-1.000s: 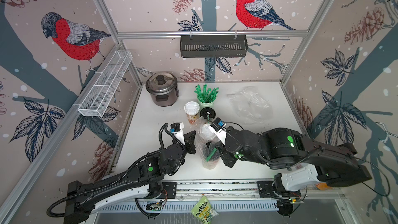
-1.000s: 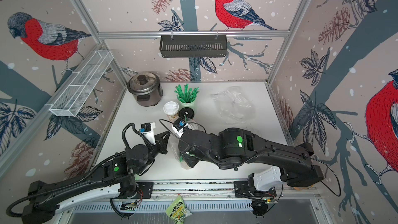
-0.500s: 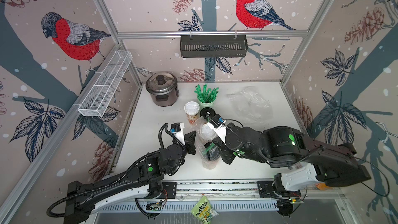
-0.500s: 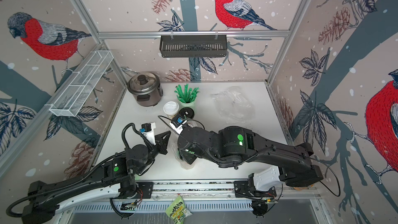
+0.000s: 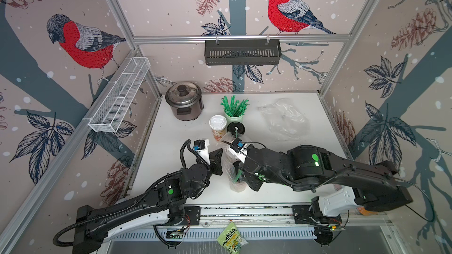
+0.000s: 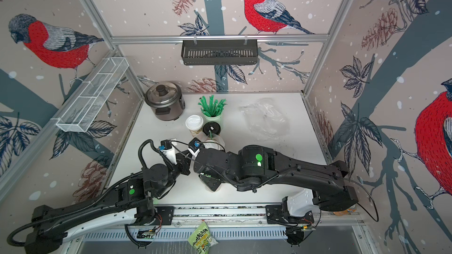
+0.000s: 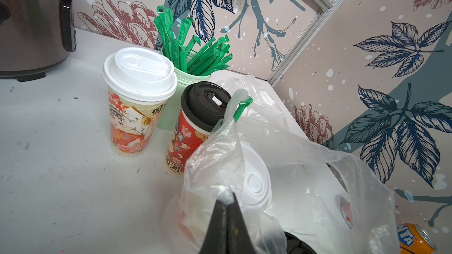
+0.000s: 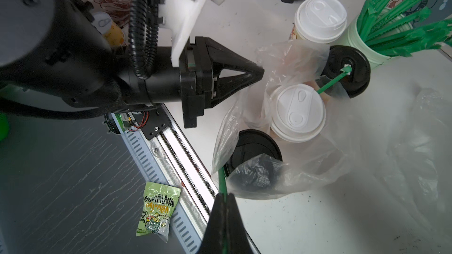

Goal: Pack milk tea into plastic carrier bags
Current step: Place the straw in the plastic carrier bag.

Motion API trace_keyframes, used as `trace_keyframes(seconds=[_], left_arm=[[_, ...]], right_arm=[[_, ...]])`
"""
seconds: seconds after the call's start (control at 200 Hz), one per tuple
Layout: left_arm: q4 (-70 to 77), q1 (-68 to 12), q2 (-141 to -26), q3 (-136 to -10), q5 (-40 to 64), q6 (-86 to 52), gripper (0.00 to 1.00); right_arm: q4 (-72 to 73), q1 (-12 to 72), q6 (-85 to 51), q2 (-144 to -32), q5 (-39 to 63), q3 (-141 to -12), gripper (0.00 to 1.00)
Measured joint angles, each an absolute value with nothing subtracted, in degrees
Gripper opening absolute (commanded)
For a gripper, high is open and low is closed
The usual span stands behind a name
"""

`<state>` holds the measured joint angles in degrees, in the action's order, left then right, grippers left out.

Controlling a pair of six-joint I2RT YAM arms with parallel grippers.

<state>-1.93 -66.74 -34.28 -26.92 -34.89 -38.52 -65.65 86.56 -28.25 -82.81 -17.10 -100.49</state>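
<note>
Centrally, near the table's [image 5: 176, 142] front edge: carrier bag [image 8: 354, 147], upright, mouth open, w/ white-lid cup [image 8: 297, 113] on its far side & black-lid cup [image 8: 254, 147] on its near side. Left gripper [image 8: 260, 72]: jaws together, pinching the bag's left rim. Right gripper [image 8: 223, 196], at the bag's near-right: jaws clamped on a green straw [image 8: 221, 179]. The straw's long axis runs from the jaws toward the bag mouth, just beside the black lid; tip inside the film or not, cannot tell. Judged: the next move turns on this alignment; right arm nearer. Two loose cups [image 5: 217, 124] stand farther back; spare bag [image 5: 283, 118] lies far right.
</note>
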Motion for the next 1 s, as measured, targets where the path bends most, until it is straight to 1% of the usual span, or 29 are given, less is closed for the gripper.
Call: trace_keyframes(seconds=[0.235, 0.335, 0.505, 0.565, 0.63, 0.735, 0.785, 0.855, 1.001], left_arm=[[-1.9, -66.7, -34.3, -26.9, -34.9, -38.5, 0.00], [-1.9, -66.7, -34.3, -27.0, -34.9, -38.5, 0.00], [-1.9, -66.7, -34.2, -27.0, -34.9, -38.5, 0.00], [-2.0, -66.7, -34.2, -27.0, -34.9, -38.5, 0.00], [-2.0, -66.7, -34.2, -27.0, -34.9, -38.5, 0.00], [-2.0, -66.7, -34.2, -27.0, -34.9, -38.5, 0.00], [-2.0, -66.7, -34.2, -27.0, -34.9, -38.5, 0.00], [-2.0, -66.7, -34.2, -27.0, -34.9, -38.5, 0.00], [-2.0, -66.7, -34.2, -27.0, -34.9, -38.5, 0.00]], right_arm=[[-63.6, 86.6, -26.9, -82.5, -17.7, -95.2, 0.01], [-61.6, 86.6, -26.6, -82.2, -17.8, -92.4, 0.07], [-57.8, 86.5, -25.5, -81.5, -17.0, -87.9, 0.08], [-56.4, 86.4, -25.5, -81.0, -16.6, -86.2, 0.10], [-55.1, 86.1, -25.5, -80.7, -16.3, -84.4, 0.16], [-53.4, 85.6, -25.5, -80.4, -14.7, -81.8, 0.19], [-53.2, 85.4, -25.5, -80.4, -14.1, -81.3, 0.25], [-52.9, 85.0, -25.5, -80.6, -13.8, -81.4, 0.38], [-53.6, 84.3, -25.5, -80.3, -13.9, -84.6, 0.51]])
